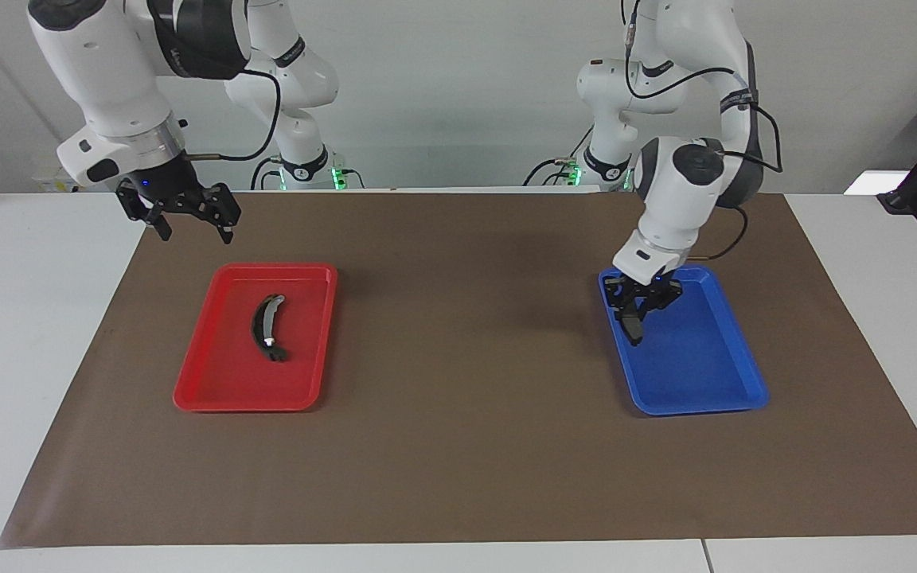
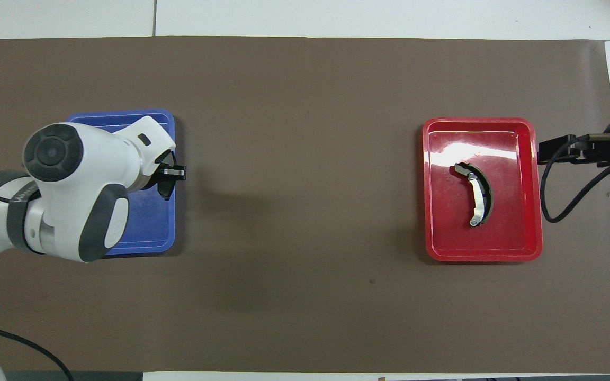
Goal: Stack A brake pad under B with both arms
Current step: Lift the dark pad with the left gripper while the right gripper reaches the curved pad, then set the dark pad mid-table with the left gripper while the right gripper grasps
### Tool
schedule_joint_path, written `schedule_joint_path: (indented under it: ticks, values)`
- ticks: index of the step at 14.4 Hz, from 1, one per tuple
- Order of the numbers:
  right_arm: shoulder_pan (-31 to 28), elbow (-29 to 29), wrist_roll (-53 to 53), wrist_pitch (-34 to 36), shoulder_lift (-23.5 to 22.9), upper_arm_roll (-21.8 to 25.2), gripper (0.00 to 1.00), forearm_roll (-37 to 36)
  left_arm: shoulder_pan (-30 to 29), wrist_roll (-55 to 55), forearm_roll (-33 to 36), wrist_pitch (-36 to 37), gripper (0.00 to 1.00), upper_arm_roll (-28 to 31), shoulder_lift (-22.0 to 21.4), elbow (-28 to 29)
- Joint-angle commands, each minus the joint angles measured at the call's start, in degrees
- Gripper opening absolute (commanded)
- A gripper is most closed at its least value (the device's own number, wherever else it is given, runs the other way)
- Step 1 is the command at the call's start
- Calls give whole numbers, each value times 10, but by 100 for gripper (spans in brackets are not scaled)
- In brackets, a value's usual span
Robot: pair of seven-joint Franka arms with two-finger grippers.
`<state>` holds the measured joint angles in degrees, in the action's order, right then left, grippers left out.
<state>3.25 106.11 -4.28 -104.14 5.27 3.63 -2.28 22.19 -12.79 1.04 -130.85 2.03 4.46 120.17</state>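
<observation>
The A brake pad (image 1: pixel 632 327), a short dark-grey piece, hangs in the air over the blue tray's (image 1: pixel 705 404) edge toward the table's middle. My left gripper (image 1: pixel 638 313) is shut on it. Seen from overhead, the pad (image 2: pixel 166 189) pokes out below the left gripper (image 2: pixel 170 174), and the left arm hides much of the blue tray (image 2: pixel 146 247). B (image 1: pixel 266 326), the long black crescent with a grey strip, lies in the red tray (image 1: pixel 188 398). My right gripper (image 1: pixel 194 234) hangs open over the mat beside that tray's outer long side. B (image 2: pixel 478 201) shows fully from overhead.
A brown mat (image 1: pixel 466 446) covers the table between the two trays. White table surface (image 1: pixel 29 318) borders the mat at both ends. The right gripper (image 2: pixel 546 151) sits just off the red tray's (image 2: pixel 482 257) rim in the overhead view.
</observation>
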Motion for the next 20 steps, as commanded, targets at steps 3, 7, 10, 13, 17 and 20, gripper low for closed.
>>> schedule_joint_path:
  ticks: [3, 7, 10, 13, 17, 20]
  values:
    - [-9, 129, 58, -112, -10, -3, 100, 22, 115, -142, 2, 7, 1, 9, 65, -70]
    - [-16, 249, 108, -308, -40, -3, 99, 43, 183, -238, 5, 6, 2, 10, 165, -163]
    - [-29, 257, 145, -335, -73, -4, 99, 43, 211, -247, 4, -14, 7, 9, 196, -178]
    - [-30, 279, 154, -378, -87, -4, 98, 44, 231, -249, 1, -62, 26, 6, 208, -166]
    - [-24, 281, 156, -393, -111, -5, 98, 76, 235, -249, 1, -61, 62, 7, 208, -154]
    - [-13, 281, 159, -404, -113, -5, 93, 82, 232, -246, 1, -56, 91, 9, 205, -154]
